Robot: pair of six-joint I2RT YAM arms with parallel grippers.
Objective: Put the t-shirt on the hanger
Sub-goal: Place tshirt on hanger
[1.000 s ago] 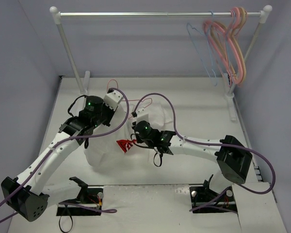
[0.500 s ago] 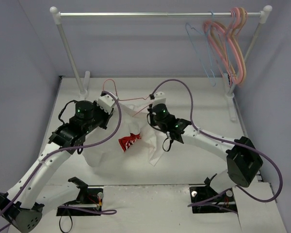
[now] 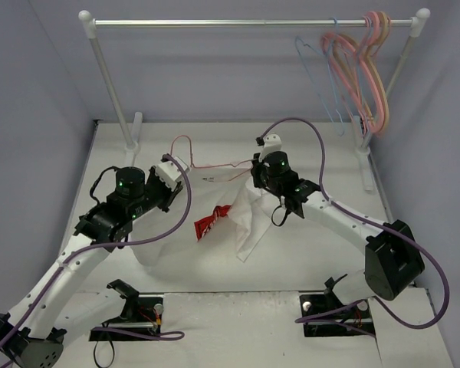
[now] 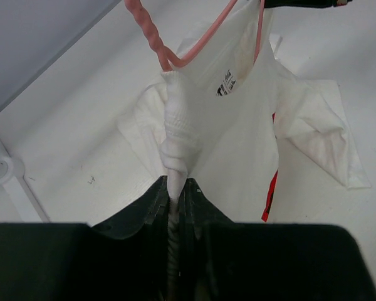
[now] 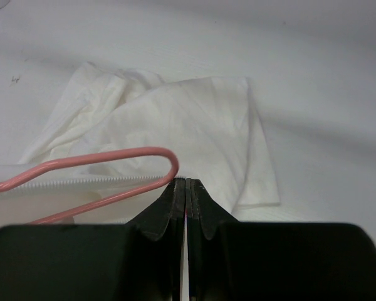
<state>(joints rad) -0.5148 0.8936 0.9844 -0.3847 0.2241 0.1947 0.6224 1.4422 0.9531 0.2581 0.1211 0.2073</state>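
The white t-shirt (image 3: pixel 244 222) hangs lifted between both grippers, its red print (image 3: pixel 212 221) folded at the front. The thin pinkish-red hanger (image 3: pixel 215 166) spans the gap between them, hook towards the left. My left gripper (image 3: pixel 171 162) is shut on a bunched white strand of the shirt (image 4: pixel 175 144) just below the hanger's twisted neck (image 4: pixel 153 37). My right gripper (image 3: pixel 254 165) is shut on a thin edge of shirt fabric (image 5: pixel 175 119), right beside the hanger's rounded end (image 5: pixel 169 164). In the right wrist view the gripper (image 5: pixel 186 183) shows no gap.
A clothes rail (image 3: pixel 253 23) runs across the back on two posts (image 3: pixel 111 84). At its right end hang a pale blue hanger (image 3: pixel 310 57) and a bunch of pink and peach hangers (image 3: pixel 364 69). Walls close both sides.
The right gripper has moved back and to the right to the hanger's end and shut. The shirt has spread between both grippers.
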